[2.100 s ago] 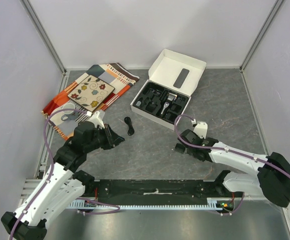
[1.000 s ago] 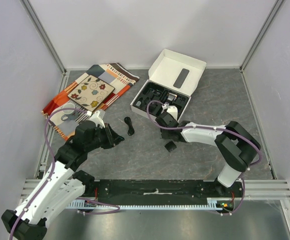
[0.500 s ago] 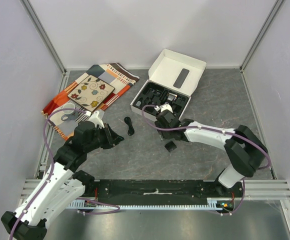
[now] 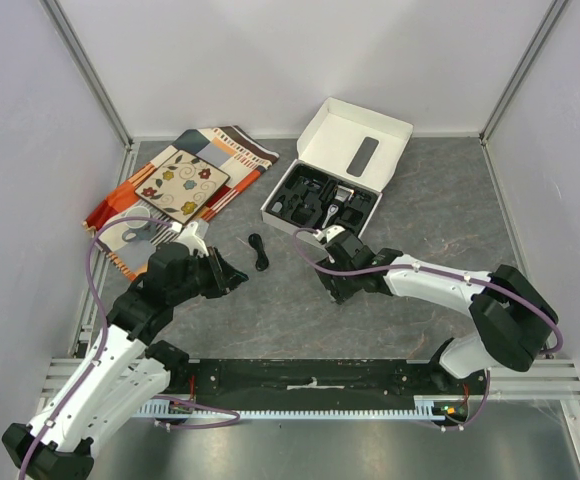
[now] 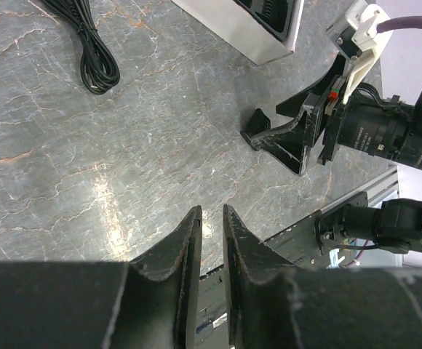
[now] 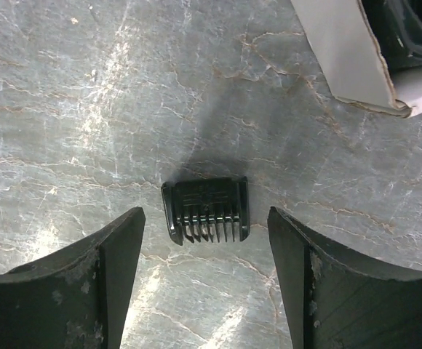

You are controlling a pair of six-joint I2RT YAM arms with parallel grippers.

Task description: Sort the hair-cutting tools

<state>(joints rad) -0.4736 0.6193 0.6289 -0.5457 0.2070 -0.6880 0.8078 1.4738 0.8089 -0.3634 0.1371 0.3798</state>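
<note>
Sorting, early stage. You are seeing one comb attachment point(image 6: 206, 210) lying on the table between the spread fingers of the right gripper point(image 6: 206, 251); cord point(image 4: 259, 251) waiting nearby; other pieces sitting in the box point(image 4: 370, 128). Left gripper point(image 5: 211, 240) nearly pressed together, pinching nothing.

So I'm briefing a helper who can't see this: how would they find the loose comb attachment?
Start at the white box at the table's back. The comb attachment lies on bare grey stone in front of it, between the right gripper's open fingers. Unlike the coiled cord to the left, it is squarish, with teeth.
</note>
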